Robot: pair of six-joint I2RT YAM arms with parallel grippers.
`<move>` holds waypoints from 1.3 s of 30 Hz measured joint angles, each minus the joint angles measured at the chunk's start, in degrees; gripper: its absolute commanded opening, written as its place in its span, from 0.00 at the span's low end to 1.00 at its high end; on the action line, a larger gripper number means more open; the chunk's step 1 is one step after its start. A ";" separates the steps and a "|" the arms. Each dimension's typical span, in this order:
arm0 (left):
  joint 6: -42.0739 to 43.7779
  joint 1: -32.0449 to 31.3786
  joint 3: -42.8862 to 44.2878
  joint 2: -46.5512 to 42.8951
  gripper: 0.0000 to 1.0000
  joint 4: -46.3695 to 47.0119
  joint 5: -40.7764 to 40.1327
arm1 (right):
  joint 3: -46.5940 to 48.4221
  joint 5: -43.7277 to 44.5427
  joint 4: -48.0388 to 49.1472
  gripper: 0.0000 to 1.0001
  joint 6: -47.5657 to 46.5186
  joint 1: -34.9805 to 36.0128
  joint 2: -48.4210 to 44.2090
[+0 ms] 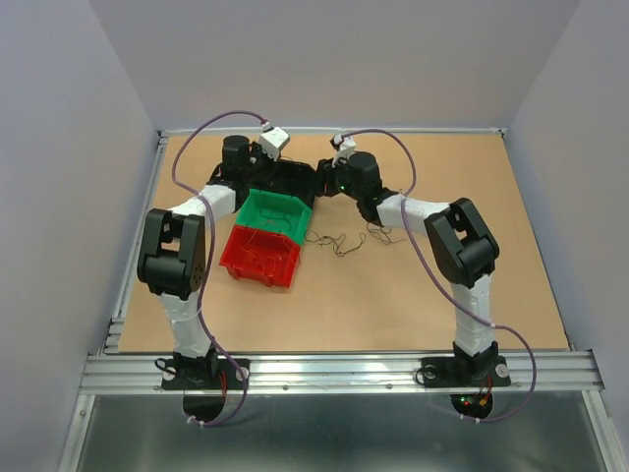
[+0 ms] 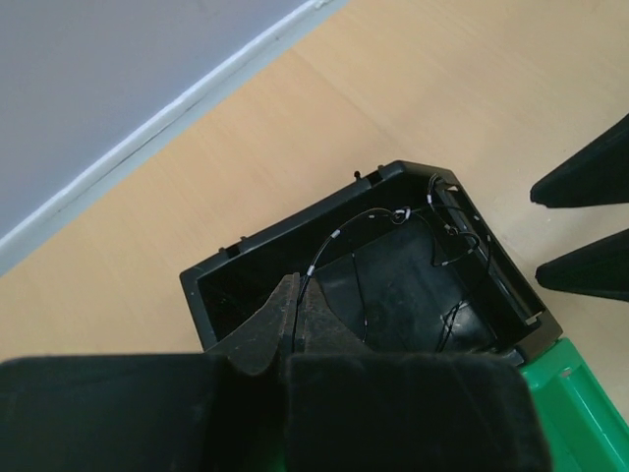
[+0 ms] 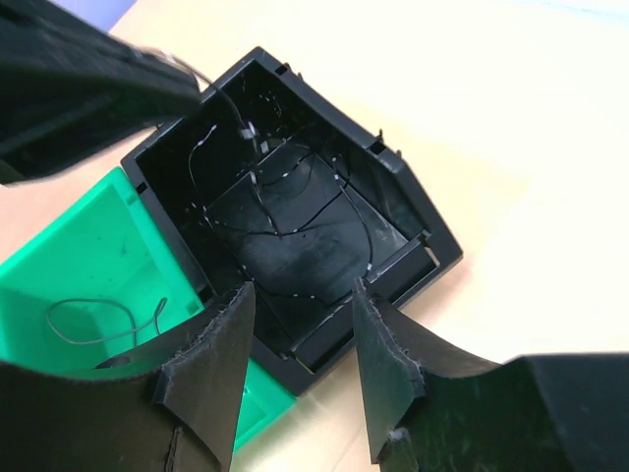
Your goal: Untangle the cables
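Thin dark cables point(image 3: 295, 211) lie curled inside a black bin point(image 3: 324, 103) at the back of the table. My left gripper point(image 2: 295, 283) is shut on one dark cable point(image 2: 339, 231), which runs from its fingertips up and over into the black bin point(image 2: 285, 224). Over the bin's near corner my right gripper point(image 3: 300, 300) hovers open, nothing between its fingers point(image 3: 211, 344). More loose cables point(image 1: 339, 243) lie tangled on the table right of the bins.
A green bin point(image 3: 88, 256) touches the black bin and holds one thin cable point(image 3: 98, 324). In front of it stands a red bin point(image 1: 257, 258) with thin strands inside. The right gripper's fingers point(image 2: 590, 177) show at the left wrist view's right edge.
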 measured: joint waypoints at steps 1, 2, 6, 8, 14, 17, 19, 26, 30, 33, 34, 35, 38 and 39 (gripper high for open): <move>0.35 -0.28 0.00 0.28 0.00 -0.20 -0.55 | -0.24 -0.90 0.17 0.54 0.11 -0.42 -0.20; 0.72 -0.76 0.00 0.66 0.00 -0.63 -1.42 | -0.37 -1.95 0.44 0.55 0.22 -1.03 -0.26; 2.16 -1.97 0.00 1.01 0.00 -3.04 -4.00 | -0.37 -5.84 1.22 0.56 0.17 -2.29 -0.26; 2.58 -2.27 0.02 1.01 0.00 -3.74 -4.83 | 0.24 -7.28 0.98 0.56 0.22 -2.36 -0.04; 4.28 -2.95 1.22 1.92 0.00 -6.56 -7.58 | 7.45 -10.60 0.31 0.61 0.28 -2.16 4.46; 4.81 -2.97 2.75 3.21 0.00 -7.67 -8.52 | 9.53 -11.47 -0.26 0.64 0.44 -2.14 6.25; 4.94 -2.97 3.45 3.98 0.00 -8.11 -8.79 | 11.23 -11.52 -0.72 0.70 0.44 -2.14 8.04; 5.55 -2.97 5.07 5.92 0.00 -10.49 -8.96 | 14.93 -11.23 -4.35 0.64 0.20 -2.14 11.98; 5.62 -2.97 7.02 7.10 0.00 -11.98 -8.24 | 18.10 -11.17 -6.40 0.57 0.13 -2.12 14.21; 5.75 -2.97 7.65 7.58 0.00 -12.90 -7.54 | 20.94 -11.17 -7.37 0.54 -0.09 -2.08 15.98; 5.79 -2.97 8.04 7.82 0.00 -13.40 -7.17 | 22.16 -11.15 -8.09 0.52 -0.26 -1.99 16.76; 5.81 -2.97 8.22 7.93 0.00 -13.64 -6.93 | 23.06 -11.10 -8.50 0.49 -0.44 -1.88 17.40; 5.99 -2.97 8.87 8.22 0.00 -14.95 -6.16 | 24.63 -10.88 -9.66 0.31 -0.87 -1.40 18.36; 5.99 -2.97 9.27 8.37 0.00 -15.43 -5.97 | 25.00 -10.80 -9.97 0.25 -1.05 -1.20 18.53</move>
